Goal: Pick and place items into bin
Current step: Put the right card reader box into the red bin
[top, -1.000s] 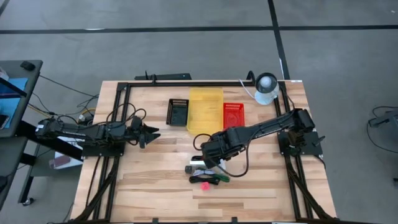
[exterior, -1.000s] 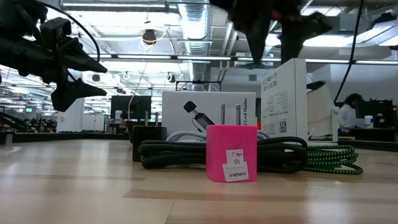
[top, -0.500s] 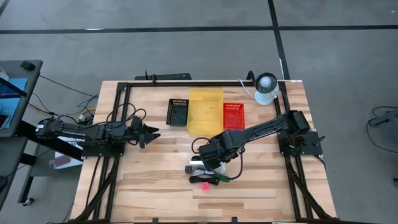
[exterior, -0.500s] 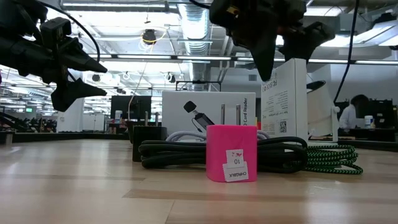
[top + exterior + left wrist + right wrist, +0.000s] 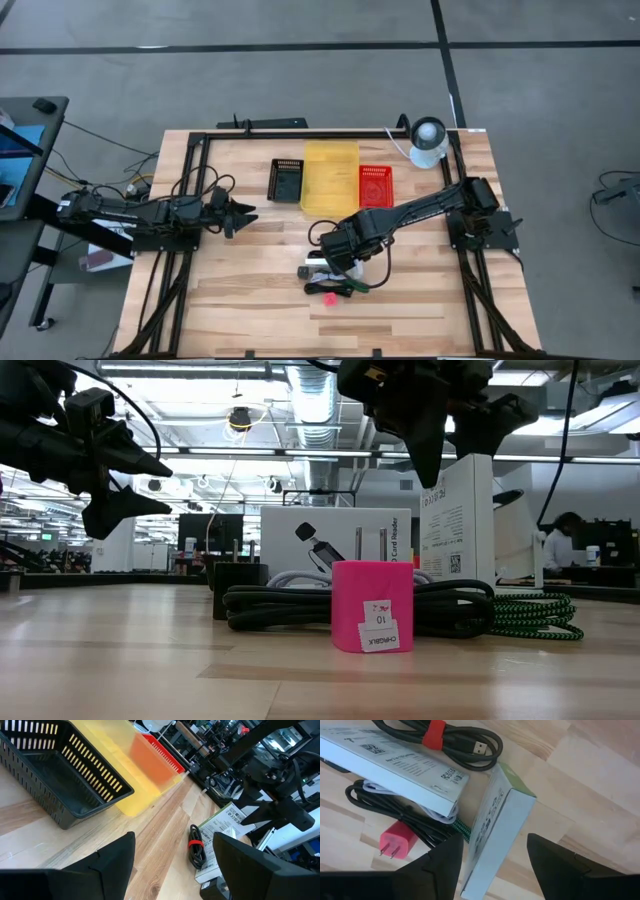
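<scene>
The items lie in a pile (image 5: 330,280) near the table's middle. It holds a flat white box (image 5: 395,762), an upright white box with a green side (image 5: 497,835), a black cable with a red tie (image 5: 437,735), a coiled black cable (image 5: 280,605), a green braided cable (image 5: 535,615) and a pink plug block (image 5: 372,605). My right gripper (image 5: 494,840) is open above the upright box (image 5: 460,510), a finger on either side of its top. My left gripper (image 5: 248,214) is open and waits over the table's left part.
Three bins stand in a row toward the far edge: a black basket (image 5: 287,180), a yellow bin (image 5: 330,175) and a red basket (image 5: 376,185). A white round object (image 5: 428,138) sits at the far right corner. Bare wood lies left and right of the pile.
My right gripper has come down toward the pile and a little toward the near edge, then slowed over the upright white box. The items have stayed in place.
</scene>
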Controlling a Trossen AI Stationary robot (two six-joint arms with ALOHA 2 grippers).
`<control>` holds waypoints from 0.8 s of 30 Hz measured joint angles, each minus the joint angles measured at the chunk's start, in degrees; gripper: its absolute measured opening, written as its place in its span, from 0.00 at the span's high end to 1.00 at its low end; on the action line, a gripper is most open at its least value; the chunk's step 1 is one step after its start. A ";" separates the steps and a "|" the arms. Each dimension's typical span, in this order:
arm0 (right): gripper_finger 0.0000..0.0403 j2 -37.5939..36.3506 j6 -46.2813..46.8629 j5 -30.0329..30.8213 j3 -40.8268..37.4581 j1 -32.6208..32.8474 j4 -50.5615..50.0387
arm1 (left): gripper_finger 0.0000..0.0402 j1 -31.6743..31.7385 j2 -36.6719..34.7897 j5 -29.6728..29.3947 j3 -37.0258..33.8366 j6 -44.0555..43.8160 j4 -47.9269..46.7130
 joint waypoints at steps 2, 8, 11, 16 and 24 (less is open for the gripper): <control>0.49 0.00 0.35 -0.03 0.00 0.00 -0.15 | 0.36 -0.02 0.00 0.01 0.02 0.01 0.00; 0.56 0.00 0.44 -0.06 0.00 0.00 -0.18 | 0.36 0.00 0.00 -0.01 0.02 0.02 0.00; 0.60 0.00 0.44 -0.06 0.00 0.00 -0.18 | 0.36 -0.02 0.00 0.00 0.00 0.01 0.00; 0.65 0.00 0.44 -0.08 0.00 0.00 -0.13 | 0.36 -0.02 0.00 0.01 0.00 0.01 0.00; 0.71 0.00 0.46 -0.09 0.00 0.00 -0.11 | 0.36 -0.02 0.00 -0.01 0.00 0.02 0.00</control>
